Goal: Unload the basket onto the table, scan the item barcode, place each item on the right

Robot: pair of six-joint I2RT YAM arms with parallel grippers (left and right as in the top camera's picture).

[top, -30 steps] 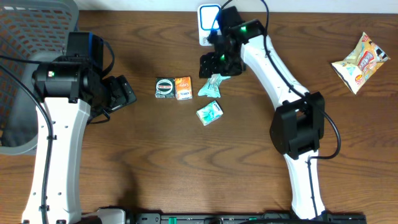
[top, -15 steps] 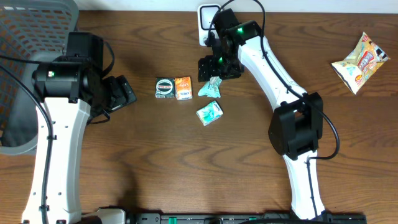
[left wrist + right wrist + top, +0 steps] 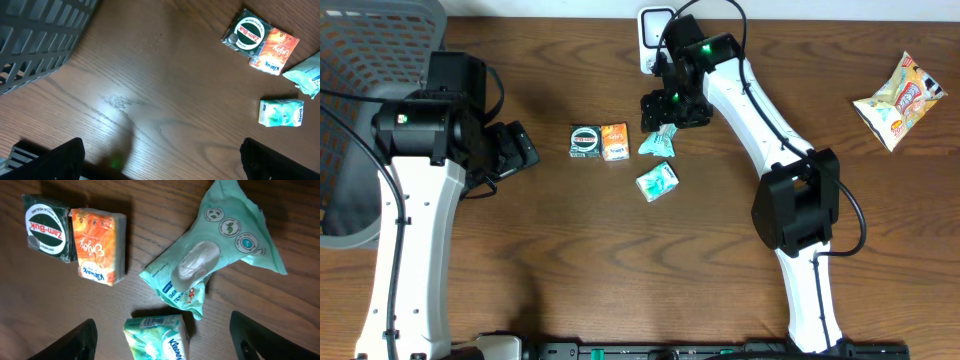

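Green wipes pack (image 3: 220,245), right jaws open above it

Kleenex pack (image 3: 156,339) partly below frame edge

You see a dark brown wood-grain table (image 3: 620,260). At centre lie a dark green box (image 3: 47,227) with a white oval label, an orange tissue pack (image 3: 98,247), a mint-green wipes pack (image 3: 220,245) and a teal-and-white tissue pack (image 3: 157,340). Upper left is a grey lattice basket (image 3: 370,50); upper right, a yellow snack bag (image 3: 898,100).
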